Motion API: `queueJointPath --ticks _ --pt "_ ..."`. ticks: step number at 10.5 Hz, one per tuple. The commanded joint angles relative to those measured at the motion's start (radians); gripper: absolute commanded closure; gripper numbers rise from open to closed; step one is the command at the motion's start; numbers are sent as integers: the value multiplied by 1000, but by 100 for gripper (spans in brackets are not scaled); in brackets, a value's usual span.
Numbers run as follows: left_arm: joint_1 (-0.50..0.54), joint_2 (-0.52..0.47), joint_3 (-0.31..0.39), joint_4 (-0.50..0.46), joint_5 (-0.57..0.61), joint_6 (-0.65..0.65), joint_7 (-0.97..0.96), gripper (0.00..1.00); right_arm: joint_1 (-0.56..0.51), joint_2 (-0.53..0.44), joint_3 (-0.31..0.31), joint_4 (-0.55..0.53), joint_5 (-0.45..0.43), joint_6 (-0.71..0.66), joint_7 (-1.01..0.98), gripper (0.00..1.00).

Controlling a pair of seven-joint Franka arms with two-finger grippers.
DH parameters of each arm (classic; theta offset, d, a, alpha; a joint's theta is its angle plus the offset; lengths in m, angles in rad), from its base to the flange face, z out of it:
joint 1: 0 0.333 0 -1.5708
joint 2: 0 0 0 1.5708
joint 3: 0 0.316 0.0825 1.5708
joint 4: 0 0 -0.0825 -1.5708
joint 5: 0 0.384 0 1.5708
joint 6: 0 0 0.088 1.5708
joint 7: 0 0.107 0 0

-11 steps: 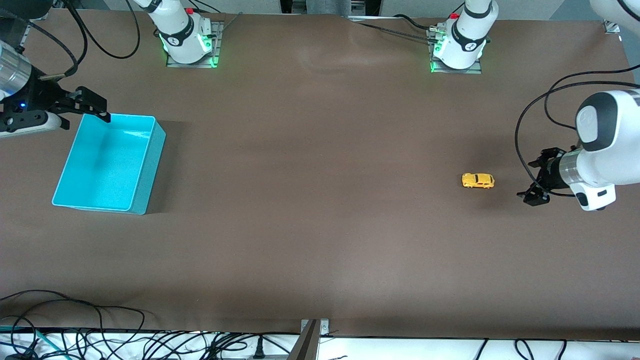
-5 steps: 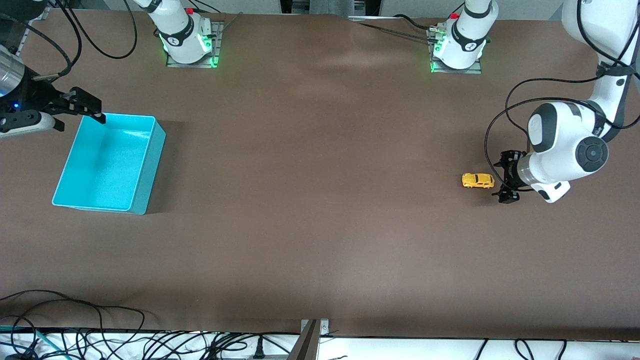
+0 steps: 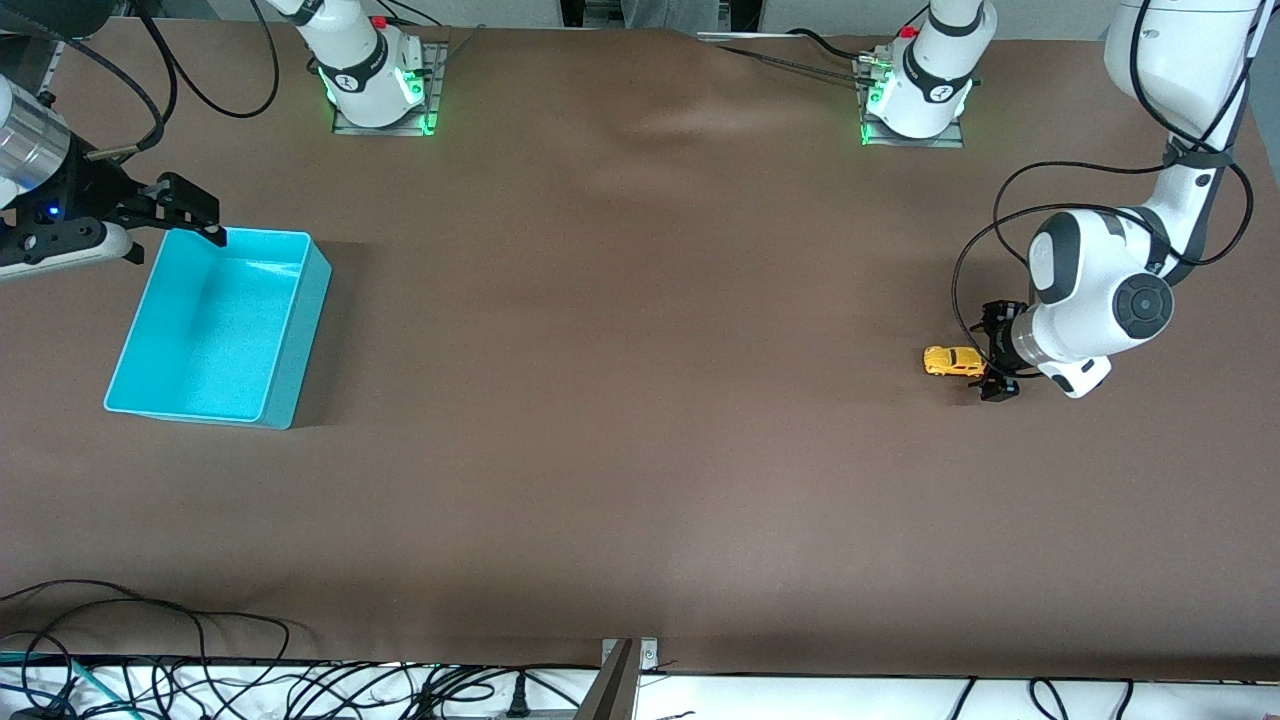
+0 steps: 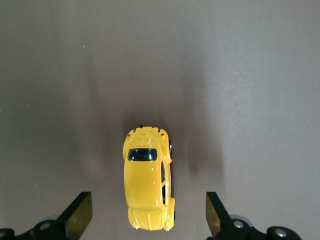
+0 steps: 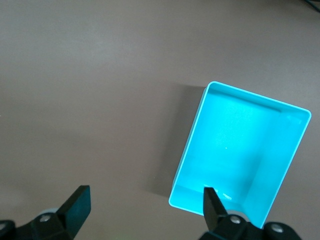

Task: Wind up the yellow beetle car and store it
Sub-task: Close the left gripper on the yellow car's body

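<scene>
**Car sat just ahead of your left claw, lengthwise to the reach**

You had the yellow beetle car (image 3: 955, 361) standing on its wheels on the bare bench (image 3: 640, 420), toward the left arm's end, well apart from the turquoise bin (image 3: 212, 325) at the right arm's end. Your left claw (image 3: 993, 360) was low at the car's end that faced the left arm's end of the bench, with the fingers spread wide and nothing between them. In the left wrist view the car (image 4: 148, 177) lay centred in the gap, its long axis running straight away from the claw (image 4: 148, 220), so the fingers (image 4: 80, 215) stood on either flank of the body with room to spare on both sides. Only the end nearest the claw had come level with the fingertips; most of the body still lay ahead of them.

That was the relation your grasp turned on: I judged that pushing forward along the car's length would bring the flanks between the fingers, and closing would then pinch across the narrow width.

Your right claw (image 3: 180, 212) waited open and empty over the bin's corner nearest the right arm's base.

The left arm was plainly the nearer one for the pick.
</scene>
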Motion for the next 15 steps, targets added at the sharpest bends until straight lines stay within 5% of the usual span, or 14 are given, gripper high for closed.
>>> queueJointPath --ticks 1,8,9,10,11,12,13,15 --pt "-1 -1 0 -8 -18 20 -20 0 -3 -24 -2 -30 14 12 -3 0" --pt "-11 45 0 -10 -15 58 -59 4 -3 -24 4 -37 12 17 -3 0" --pt "-11 44 0 -8 -14 57 -71 12 -3 -24 4 -39 12 15 -3 0" --pt "-11 44 0 -8 -14 57 -83 30 -3 -24 4 -37 14 14 -3 0" --pt "-9 44 0 -8 -14 55 -77 63 -3 -24 4 -37 14 15 -3 0" --pt "-9 45 -1 -8 -14 52 -71 84 -3 -24 4 -37 14 15 -5 0" --pt "-8 45 -4 -4 -15 45 -69 96 -3 -24 2 -37 14 14 -8 0" --pt "-9 35 -19 12 -14 -1 -66 100 -5 -24 -1 -42 15 11 -14 0"
